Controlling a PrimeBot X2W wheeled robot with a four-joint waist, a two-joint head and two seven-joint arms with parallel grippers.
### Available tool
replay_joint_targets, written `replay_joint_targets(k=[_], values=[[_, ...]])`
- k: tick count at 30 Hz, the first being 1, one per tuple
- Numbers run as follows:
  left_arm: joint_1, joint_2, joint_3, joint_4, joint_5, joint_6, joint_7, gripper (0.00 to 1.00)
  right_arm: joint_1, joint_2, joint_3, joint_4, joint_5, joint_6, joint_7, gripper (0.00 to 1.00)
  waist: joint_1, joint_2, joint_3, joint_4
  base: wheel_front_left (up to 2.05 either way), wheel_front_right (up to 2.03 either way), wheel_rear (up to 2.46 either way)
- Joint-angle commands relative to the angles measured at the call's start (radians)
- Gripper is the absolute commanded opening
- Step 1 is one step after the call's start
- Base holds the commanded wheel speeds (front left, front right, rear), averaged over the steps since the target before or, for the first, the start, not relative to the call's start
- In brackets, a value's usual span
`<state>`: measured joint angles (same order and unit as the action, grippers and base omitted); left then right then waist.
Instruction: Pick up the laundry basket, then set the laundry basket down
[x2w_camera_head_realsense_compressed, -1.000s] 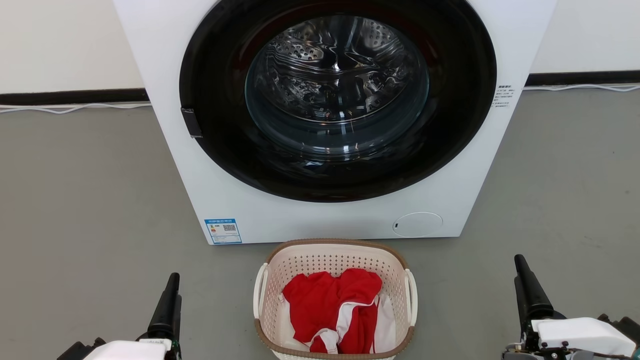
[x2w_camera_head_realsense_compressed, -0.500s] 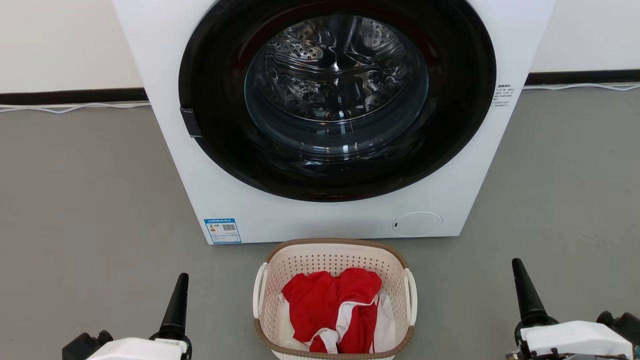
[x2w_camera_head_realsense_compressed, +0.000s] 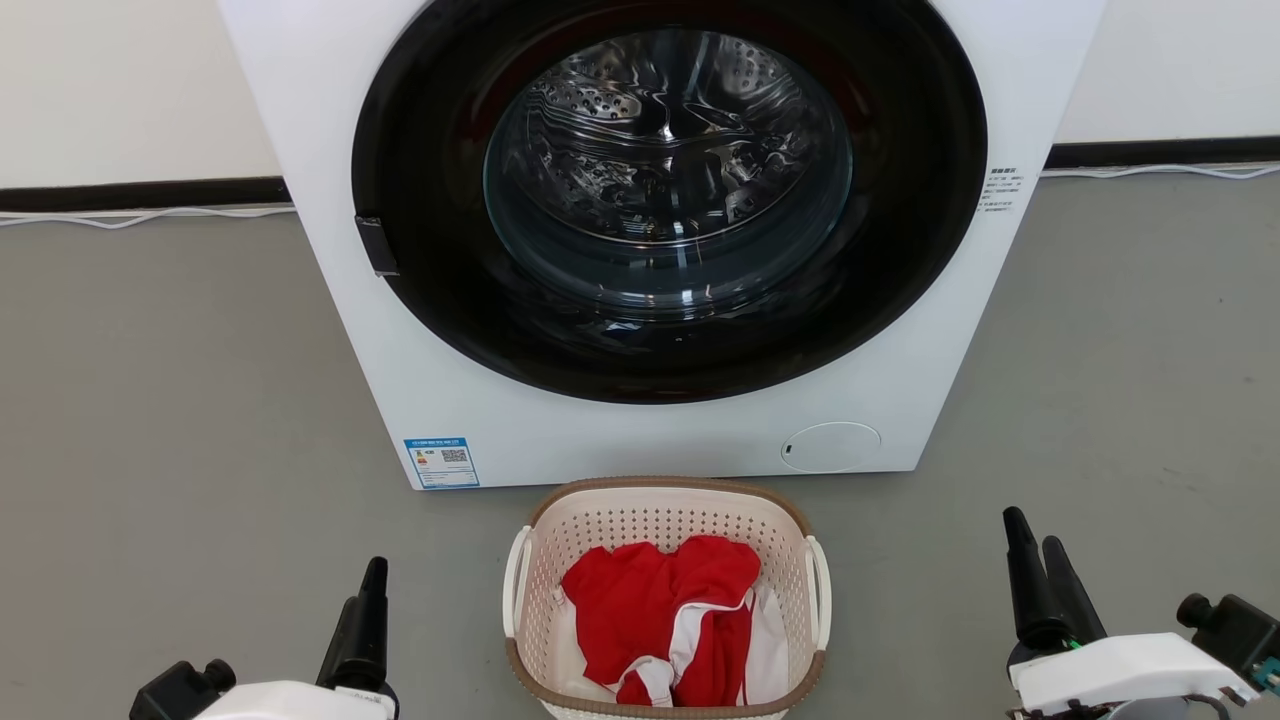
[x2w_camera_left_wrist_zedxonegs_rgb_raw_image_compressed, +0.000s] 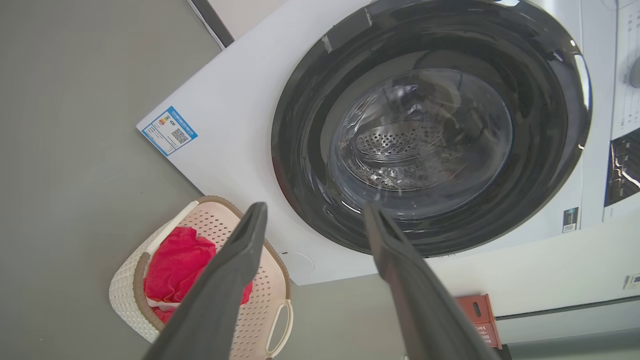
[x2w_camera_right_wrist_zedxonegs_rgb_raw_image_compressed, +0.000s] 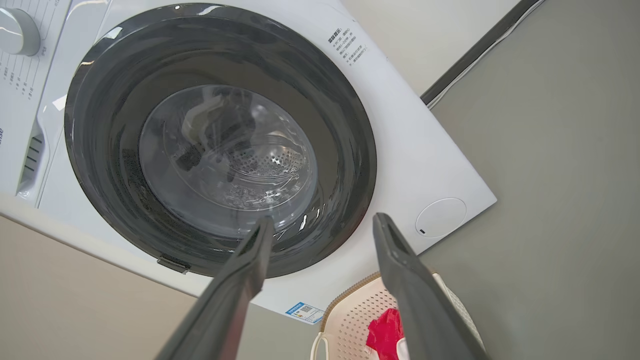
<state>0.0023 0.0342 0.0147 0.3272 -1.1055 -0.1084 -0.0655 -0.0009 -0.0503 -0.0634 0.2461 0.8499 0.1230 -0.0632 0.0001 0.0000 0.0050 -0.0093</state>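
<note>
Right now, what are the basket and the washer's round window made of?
The basket looks like cream plastic with a matte finish, moulded with rows of small holes. Its brown rim copies weaving and is probably plastic too. The round window seems to be glass: it is glossy and see-through, with bright reflections.

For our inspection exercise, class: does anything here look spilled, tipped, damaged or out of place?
Nothing stands out. The laundry basket stands upright on the floor before the washing machine, whose door is shut, and the red and white garment lies inside the basket.
</note>
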Motion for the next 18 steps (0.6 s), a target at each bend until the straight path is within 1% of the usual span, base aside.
replay_joint_targets(k=[1, 10, 18], values=[[-0.018, 0.01, 0.012, -0.02, 0.029, 0.006, -0.014, 1.0, -0.027, -0.014, 0.015, -0.031, -0.041, 0.004, -0.016, 1.0, -0.0001, 0.0, 0.0, -0.001, 0.0, 0.0, 0.0], [-0.018, 0.011, 0.012, -0.009, 0.153, 0.009, -0.04, 1.0, -0.036, -0.031, 0.037, -0.024, -0.191, 0.005, -0.043, 1.0, -0.0001, 0.0, 0.0, -0.004, 0.0, 0.0, 0.0], [-0.018, 0.012, 0.016, 0.001, 0.294, 0.01, -0.064, 1.0, -0.038, -0.039, 0.046, -0.008, -0.303, 0.005, -0.066, 1.0, -0.0001, 0.0, -0.001, -0.002, 0.0, 0.0, 0.0]])
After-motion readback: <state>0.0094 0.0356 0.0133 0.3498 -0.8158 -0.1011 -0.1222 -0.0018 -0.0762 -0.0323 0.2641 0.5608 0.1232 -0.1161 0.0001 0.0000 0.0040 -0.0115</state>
